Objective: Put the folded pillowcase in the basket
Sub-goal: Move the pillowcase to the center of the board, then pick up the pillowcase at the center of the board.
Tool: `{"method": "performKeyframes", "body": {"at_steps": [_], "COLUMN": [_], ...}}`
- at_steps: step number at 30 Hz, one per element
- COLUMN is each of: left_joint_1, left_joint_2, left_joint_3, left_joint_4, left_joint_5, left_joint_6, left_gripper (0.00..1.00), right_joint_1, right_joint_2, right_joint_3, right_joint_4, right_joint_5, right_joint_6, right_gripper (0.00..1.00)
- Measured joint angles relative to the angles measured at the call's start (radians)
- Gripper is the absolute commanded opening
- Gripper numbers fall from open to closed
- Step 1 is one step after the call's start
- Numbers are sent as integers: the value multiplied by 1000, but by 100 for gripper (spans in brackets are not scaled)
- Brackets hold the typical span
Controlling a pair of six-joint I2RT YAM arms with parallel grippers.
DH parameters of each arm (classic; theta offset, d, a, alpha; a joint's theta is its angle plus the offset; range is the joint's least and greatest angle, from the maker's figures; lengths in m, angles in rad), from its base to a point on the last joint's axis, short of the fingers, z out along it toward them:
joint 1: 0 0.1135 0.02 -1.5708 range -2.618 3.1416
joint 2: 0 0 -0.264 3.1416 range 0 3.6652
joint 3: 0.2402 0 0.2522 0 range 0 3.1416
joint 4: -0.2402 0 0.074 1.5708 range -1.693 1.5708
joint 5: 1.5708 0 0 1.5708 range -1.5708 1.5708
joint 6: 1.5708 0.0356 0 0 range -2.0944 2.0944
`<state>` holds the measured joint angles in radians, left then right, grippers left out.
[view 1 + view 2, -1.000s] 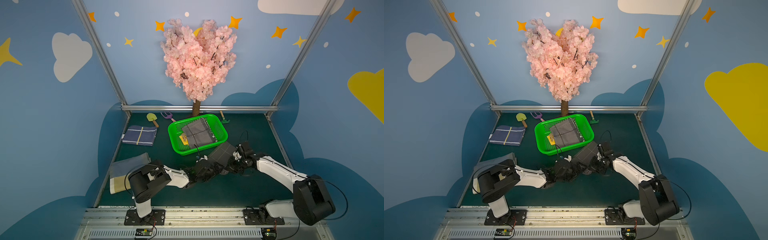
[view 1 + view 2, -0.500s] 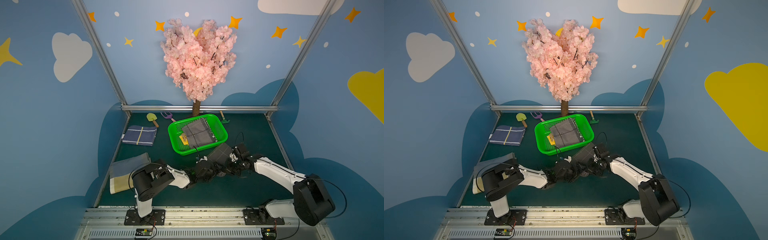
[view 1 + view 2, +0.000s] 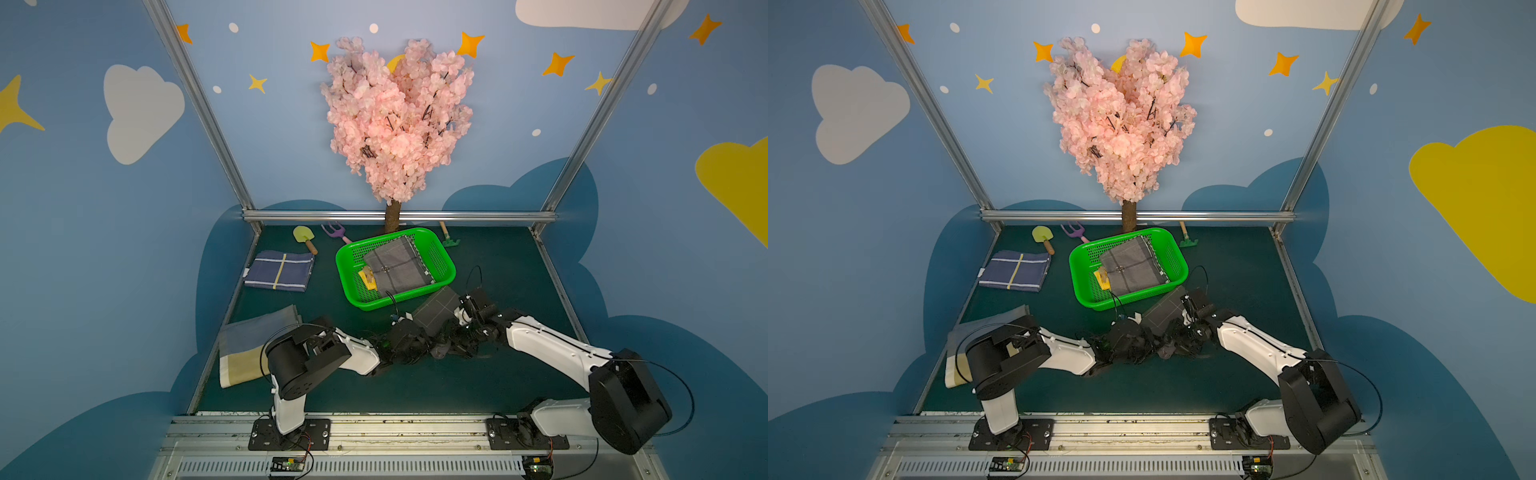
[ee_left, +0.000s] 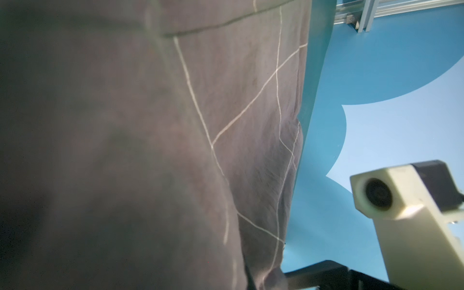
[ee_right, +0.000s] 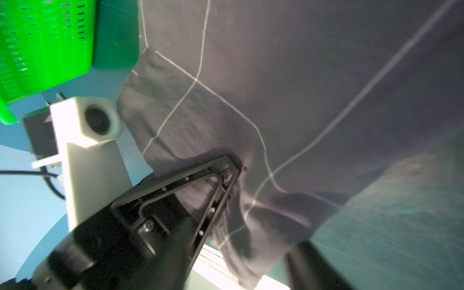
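Basket [image 3: 374, 305]: glossy green plastic, perforated. Pillowcase [image 5: 301, 75]: matt dark-grey woven cloth w/ thin pale lines, creased. Worktop [image 3: 498, 257]: matt dark green, felt-like. Frame rails [image 3: 457, 215]: brushed metal. Arm shells [image 3: 552, 345]: smooth white plastic, semi-gloss; joints [image 3: 627, 405] matt black. Tree trunk [image 3: 392, 216]: rough, wood-look.

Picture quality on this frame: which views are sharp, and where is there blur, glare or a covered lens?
In both top views: sharp and evenly lit, the basket crisp down to its mesh. Left wrist view: the pillowcase fills most of the picture, dim and out of focus away from its edge. Right wrist view: the basket is blurred and oversaturated, the cloth's grid lines soft.
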<state>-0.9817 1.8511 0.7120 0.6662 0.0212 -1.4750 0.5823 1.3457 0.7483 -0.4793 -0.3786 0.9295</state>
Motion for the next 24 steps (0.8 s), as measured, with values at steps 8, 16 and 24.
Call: {"method": "performKeyframes", "body": {"at_steps": [8, 16, 24], "left_joint_1": [33, 93, 132], "left_joint_2": [-119, -254, -287], "left_joint_3": [-61, 114, 114], "left_joint_4": [-107, -617, -875], "left_joint_5": [55, 164, 250], "left_joint_6": [65, 358, 545], "left_gripper": [3, 3, 4], "right_joint_1": [-137, -319, -346], "right_joint_2": [-74, -81, 287], "right_joint_3": [152, 294, 402], "right_joint_4": [-182, -279, -369], "right_joint_5": [15, 72, 8], "right_joint_6": [-133, -366, -575], "right_gripper": [93, 93, 86]}}
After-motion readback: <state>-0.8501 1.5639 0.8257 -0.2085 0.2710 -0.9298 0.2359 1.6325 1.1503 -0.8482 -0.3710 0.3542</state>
